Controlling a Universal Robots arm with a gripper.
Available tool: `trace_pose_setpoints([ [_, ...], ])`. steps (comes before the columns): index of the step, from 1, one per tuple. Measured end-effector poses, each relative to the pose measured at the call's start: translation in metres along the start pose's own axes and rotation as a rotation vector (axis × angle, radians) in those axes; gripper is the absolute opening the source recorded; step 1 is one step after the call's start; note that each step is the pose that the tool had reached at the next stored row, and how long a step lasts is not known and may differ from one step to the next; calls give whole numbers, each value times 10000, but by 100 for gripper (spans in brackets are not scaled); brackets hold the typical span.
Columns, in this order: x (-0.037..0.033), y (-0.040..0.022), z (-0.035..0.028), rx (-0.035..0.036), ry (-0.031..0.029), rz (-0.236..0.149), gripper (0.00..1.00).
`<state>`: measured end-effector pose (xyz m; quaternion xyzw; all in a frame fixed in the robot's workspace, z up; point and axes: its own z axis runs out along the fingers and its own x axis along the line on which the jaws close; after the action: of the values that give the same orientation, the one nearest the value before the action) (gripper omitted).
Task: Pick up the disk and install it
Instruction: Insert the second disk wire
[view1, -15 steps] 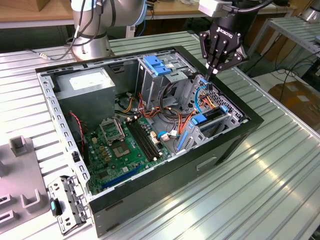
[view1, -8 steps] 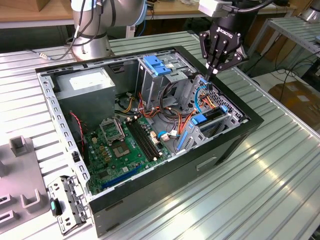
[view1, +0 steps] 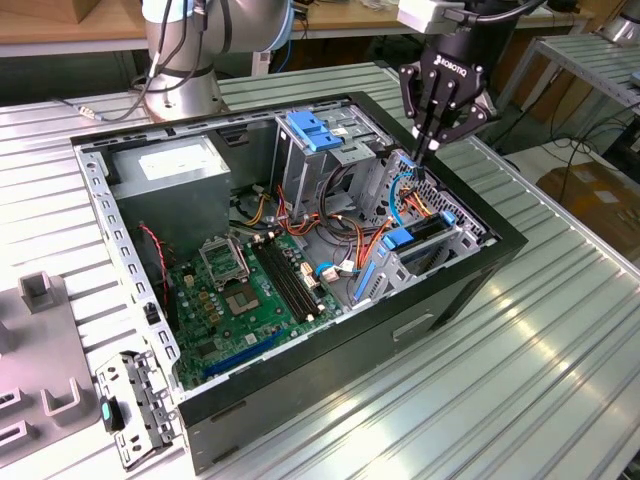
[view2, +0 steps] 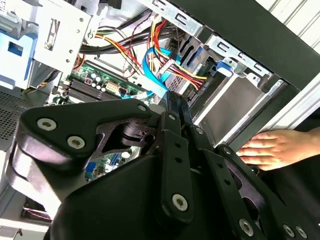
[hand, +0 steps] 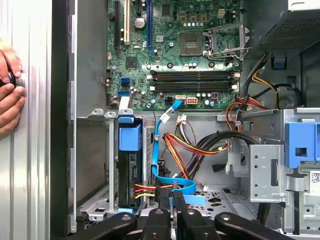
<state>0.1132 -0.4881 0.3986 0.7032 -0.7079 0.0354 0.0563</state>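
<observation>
Exterior view: pincer closed on the blue cable, disk seated nearby

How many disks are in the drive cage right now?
1: the disk stands on edge in the drive cage, beside an empty bay. Cage walls may hide others.
</observation>
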Motion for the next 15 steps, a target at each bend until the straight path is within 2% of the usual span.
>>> trace_pose_setpoints([
  [2,-1,0,0,1,59,1,18],
  [3,-2,0,1,1,118,3,18],
  [4,-7,0,8,1,207,7,19],
  [5,-16,-1,14,1,285,8,25],
  [6,-38,-2,23,2,386,11,25],
  [7,-55,-2,30,2,440,13,25],
  [9,-102,-4,47,3,590,18,25],
  [11,-116,-5,57,4,815,24,25],
  [12,-125,-5,66,5,1038,30,25],
  [13,-142,-6,89,6,1204,36,25],
  [14,-159,-7,130,6,1273,39,25],
  [15,-163,-9,146,6,1300,41,25],
])
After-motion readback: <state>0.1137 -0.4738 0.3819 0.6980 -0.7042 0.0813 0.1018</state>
